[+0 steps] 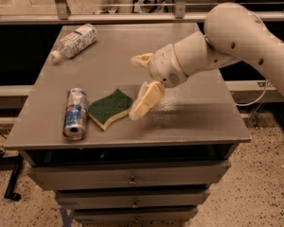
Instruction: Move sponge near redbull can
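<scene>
Sponge beside the can, gripper empty

The sponge lies flat on the surface, green side up, just right of the can, which rests on its side at the near left. The gripper hangs just right of the sponge, fingers spread and holding nothing; the placing looks done.

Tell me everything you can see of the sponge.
The sponge is a wavy-edged pad with a dark green scouring top over a yellow foam base that shows along its near edge. It lies flat, green side up, on the grey table, close beside the redbull can, which lies on its side. Whether they touch cannot be told. The open gripper is on its other side, with the lower finger at the sponge's corner, not clamping it.
</scene>
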### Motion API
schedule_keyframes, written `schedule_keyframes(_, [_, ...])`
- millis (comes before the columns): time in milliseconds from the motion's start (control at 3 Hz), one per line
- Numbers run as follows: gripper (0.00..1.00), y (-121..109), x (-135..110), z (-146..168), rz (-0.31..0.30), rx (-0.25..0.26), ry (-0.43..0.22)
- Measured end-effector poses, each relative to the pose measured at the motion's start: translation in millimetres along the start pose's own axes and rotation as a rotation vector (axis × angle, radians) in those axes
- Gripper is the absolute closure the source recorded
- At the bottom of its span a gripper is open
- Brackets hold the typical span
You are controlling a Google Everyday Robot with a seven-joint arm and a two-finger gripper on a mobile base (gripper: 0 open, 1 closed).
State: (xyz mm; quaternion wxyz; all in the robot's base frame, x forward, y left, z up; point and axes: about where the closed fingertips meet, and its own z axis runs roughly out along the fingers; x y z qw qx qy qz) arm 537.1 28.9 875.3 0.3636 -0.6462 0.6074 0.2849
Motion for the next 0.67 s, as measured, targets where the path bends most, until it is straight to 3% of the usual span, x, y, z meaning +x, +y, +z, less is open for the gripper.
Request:
schedule_keyframes(333, [0.00, -20, 8, -58, -0.021, 0.015, -0.017])
schedule_keyframes(667, [0.00, -29, -9, -85, -0.055, 0.043, -0.031])
